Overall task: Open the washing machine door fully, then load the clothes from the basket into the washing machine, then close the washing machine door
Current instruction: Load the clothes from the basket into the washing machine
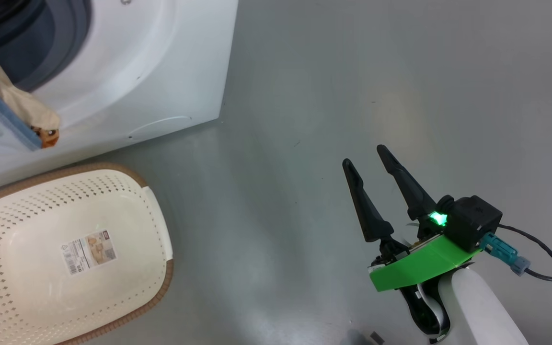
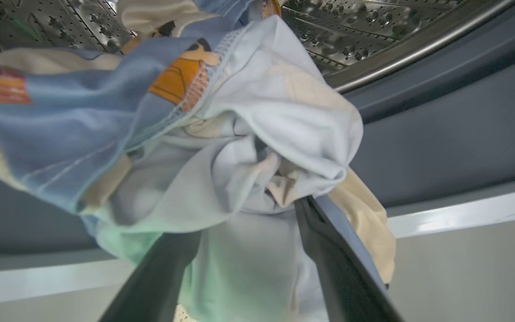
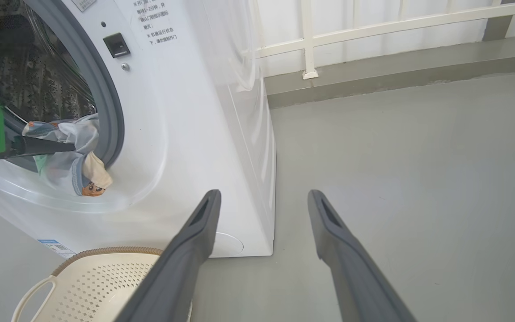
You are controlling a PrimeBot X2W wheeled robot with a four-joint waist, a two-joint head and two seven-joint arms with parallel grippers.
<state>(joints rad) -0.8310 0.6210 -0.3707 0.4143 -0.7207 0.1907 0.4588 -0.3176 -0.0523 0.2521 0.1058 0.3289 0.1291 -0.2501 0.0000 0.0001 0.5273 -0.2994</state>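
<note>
Both sat released, left claw and right claw; clothes overhanging the washing machine mouth could've slid out.

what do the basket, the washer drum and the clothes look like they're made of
Basket: matte cream plastic, moulded perforated walls; brown rim looks woven, maybe moulded.
Washer drum: shiny metal, likely stainless steel, punched holes, bright reflections.
Clothes: soft printed fabric, perhaps cotton; folds, stitched hem.

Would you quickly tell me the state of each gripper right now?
Left gripper: open, with light blue and cream printed clothes bunched between its fingers.
Right gripper: open, empty.
</note>
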